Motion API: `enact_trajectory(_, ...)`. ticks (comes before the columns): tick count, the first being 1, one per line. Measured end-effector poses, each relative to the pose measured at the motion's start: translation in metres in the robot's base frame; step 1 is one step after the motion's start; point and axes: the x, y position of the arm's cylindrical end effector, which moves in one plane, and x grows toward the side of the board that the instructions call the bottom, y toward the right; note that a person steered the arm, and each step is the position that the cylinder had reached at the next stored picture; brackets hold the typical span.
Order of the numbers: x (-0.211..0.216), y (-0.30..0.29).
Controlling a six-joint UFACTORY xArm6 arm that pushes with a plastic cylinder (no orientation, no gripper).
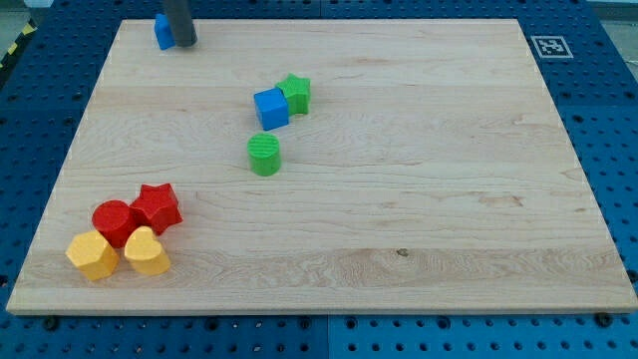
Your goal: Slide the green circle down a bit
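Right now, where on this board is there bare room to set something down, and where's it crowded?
The whole right half of the board is bare, and so is the strip below the green circle. Crowded spots: the red and yellow cluster at bottom left, the blue cube touching the green star, and my tip beside a blue block.

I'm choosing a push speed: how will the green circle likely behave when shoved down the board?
The green circle is a short, squat cylinder standing on its flat end, so it probably slides rather than tips or rolls. Its round side may slip off my tip if pushed off-centre. It looks small and light.
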Motion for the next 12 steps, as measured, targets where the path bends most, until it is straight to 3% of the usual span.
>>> enact_trajectory(3,-0.002,-0.028)
enact_trajectory(4,0.009,-0.005)
enact_trajectory(5,0.047,0.040)
enact_trajectory(7,0.123,0.064)
enact_trajectory(10,0.126,0.064)
enact_trajectory(12,0.162,0.064)
